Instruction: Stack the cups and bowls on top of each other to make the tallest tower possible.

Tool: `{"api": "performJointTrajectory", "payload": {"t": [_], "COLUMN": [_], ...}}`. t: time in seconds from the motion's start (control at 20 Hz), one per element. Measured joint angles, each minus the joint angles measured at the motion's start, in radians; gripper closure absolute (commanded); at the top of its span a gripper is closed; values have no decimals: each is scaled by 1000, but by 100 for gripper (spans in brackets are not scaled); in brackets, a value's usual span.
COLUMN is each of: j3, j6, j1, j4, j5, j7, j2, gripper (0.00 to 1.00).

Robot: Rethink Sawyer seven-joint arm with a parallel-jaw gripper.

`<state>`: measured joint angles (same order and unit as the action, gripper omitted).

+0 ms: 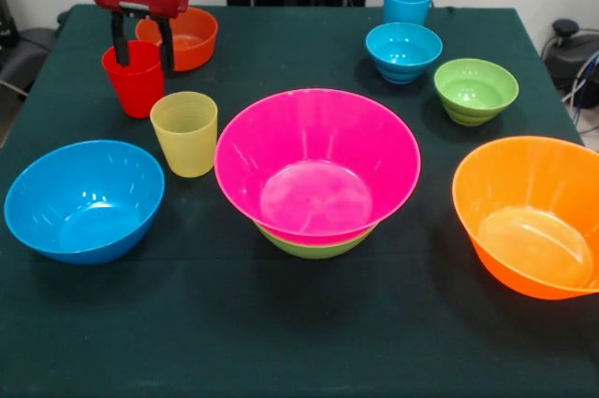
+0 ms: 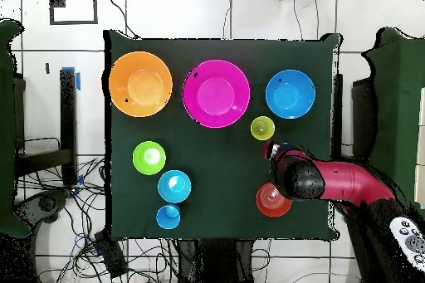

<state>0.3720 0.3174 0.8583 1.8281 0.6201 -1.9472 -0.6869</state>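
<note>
My gripper (image 1: 142, 53) is open at the table's far left in the front view, with its fingers lowered at the rim of the red cup (image 1: 134, 84), which stands on the cloth. I cannot tell whether they touch it. The yellow cup (image 1: 184, 133) stands just in front of it. The large pink bowl (image 1: 318, 169) sits nested in a medium green bowl (image 1: 314, 245) at the centre. The light blue cup (image 1: 408, 0) stands at the far right. In the overhead view the gripper (image 2: 278, 151) hides the red cup.
A small orange bowl (image 1: 182, 37) sits right behind the gripper. A medium blue bowl (image 1: 84, 199) is at the near left and a large orange bowl (image 1: 529, 215) at the near right. A small blue bowl (image 1: 403, 51) and a small green bowl (image 1: 475, 91) sit at the far right.
</note>
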Motion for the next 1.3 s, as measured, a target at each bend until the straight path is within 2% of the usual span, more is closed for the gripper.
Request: {"api": "performJointTrajectory", "payload": {"t": [0.95, 1.3], "j3": [5, -1], "j6": [0, 0], "j1": [-8, -5], "j4": [0, 0], "j5": [13, 13], "j7": [0, 0], "j2": [0, 22], "gripper": [0, 0]}}
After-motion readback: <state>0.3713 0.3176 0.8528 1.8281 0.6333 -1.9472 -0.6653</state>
